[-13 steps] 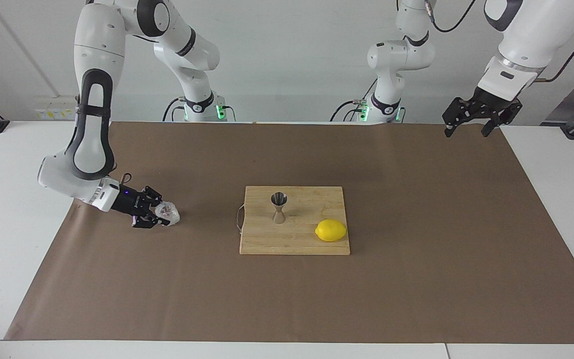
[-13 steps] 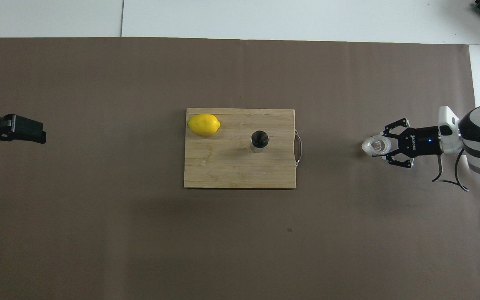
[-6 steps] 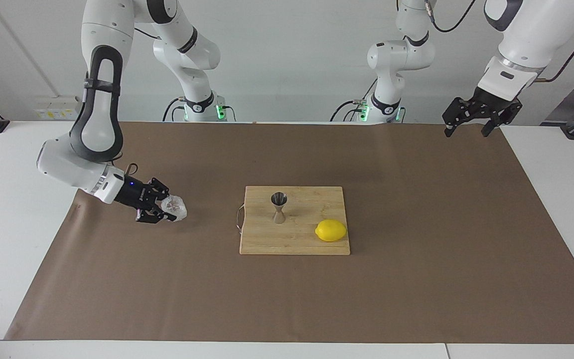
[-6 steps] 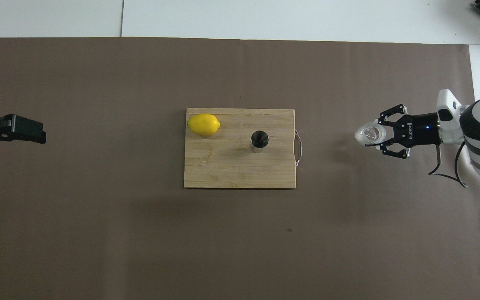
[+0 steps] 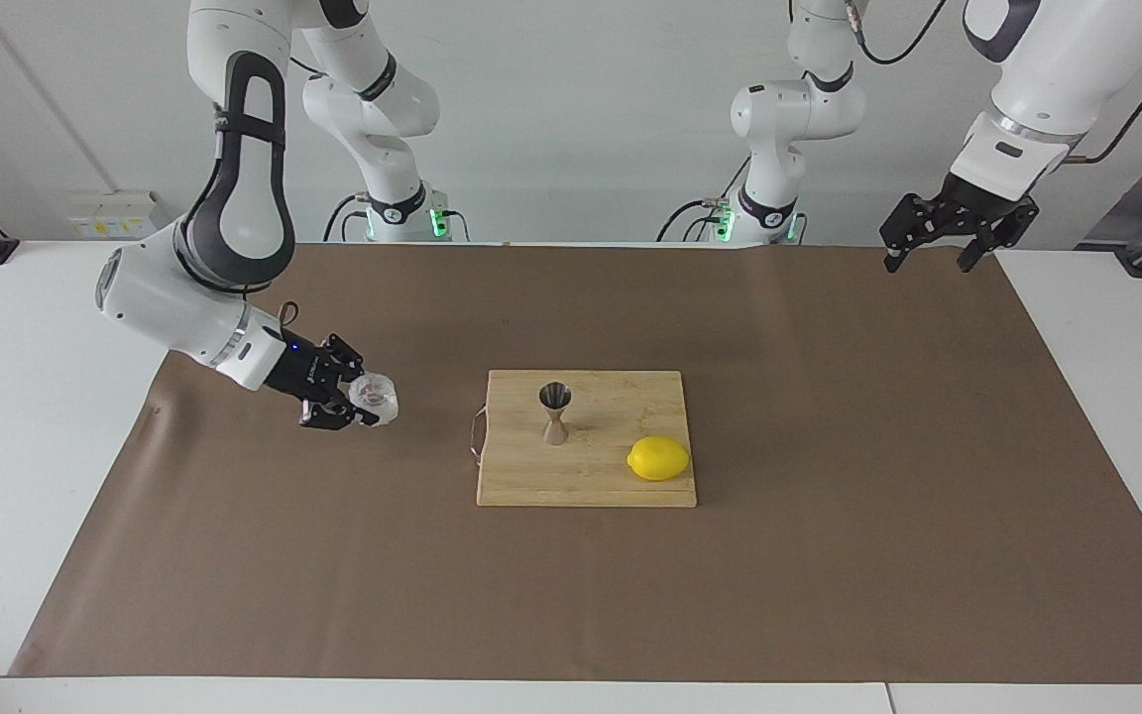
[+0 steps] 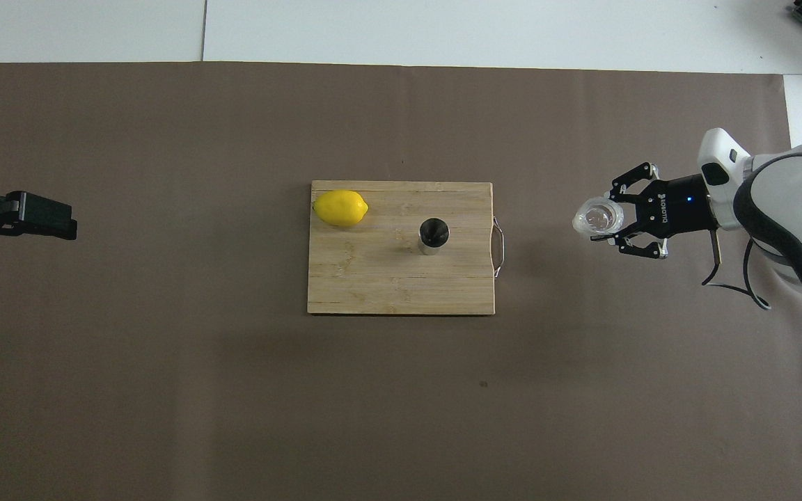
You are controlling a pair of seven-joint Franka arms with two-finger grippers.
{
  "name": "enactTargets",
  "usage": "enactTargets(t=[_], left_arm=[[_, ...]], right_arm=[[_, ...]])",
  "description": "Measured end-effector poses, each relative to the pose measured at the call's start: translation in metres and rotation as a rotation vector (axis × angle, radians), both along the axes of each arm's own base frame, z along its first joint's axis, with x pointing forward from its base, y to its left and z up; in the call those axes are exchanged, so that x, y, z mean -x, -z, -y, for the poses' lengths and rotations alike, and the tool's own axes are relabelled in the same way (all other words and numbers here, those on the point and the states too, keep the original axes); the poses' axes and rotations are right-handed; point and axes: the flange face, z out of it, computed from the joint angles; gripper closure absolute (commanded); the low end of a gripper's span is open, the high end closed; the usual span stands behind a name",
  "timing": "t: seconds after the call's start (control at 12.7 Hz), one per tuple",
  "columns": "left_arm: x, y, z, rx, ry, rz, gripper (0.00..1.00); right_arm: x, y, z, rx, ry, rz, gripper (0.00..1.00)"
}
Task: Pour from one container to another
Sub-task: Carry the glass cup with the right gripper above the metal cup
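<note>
Right gripper (image 5: 365,406) pinches the small clear faceted glass tumbler (image 5: 376,398) by its side wall, up over the brown mat toward the right arm's end. Shiny steel hourglass jigger (image 5: 555,413) stands upright on the wooden cutting board (image 5: 586,486). Glass looks light, rigid, slick, breakable; narrow jigger likely tips easily. Left gripper (image 5: 931,253) waits, fingers spread.

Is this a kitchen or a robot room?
Probably a robot lab: two white robot arms at a table covered in brown paper, with only a cutting board, jigger, lemon and glass as kitchen props.
</note>
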Motion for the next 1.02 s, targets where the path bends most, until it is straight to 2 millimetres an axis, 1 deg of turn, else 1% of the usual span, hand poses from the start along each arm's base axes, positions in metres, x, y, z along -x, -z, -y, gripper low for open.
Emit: enactTargets(t=[0.24,0.55,0.86,1.02], left_arm=[[0.000,0.000,0.000,0.000,0.000,0.000,0.00],[0.000,0.000,0.000,0.000,0.000,-0.001,0.00],[0.000,0.000,0.000,0.000,0.000,-0.001,0.00],[0.000,0.000,0.000,0.000,0.000,-0.001,0.00]], right_arm=[[-0.004,-0.005,-0.027,0.049,-0.025,0.015,0.73],[-0.003,-0.006,-0.086,0.134,-0.048,0.000,0.73],[0.000,-0.013,-0.134,0.177,-0.055,0.007,0.73],[0.000,-0.020,-0.152,0.208,-0.044,0.008,0.73]])
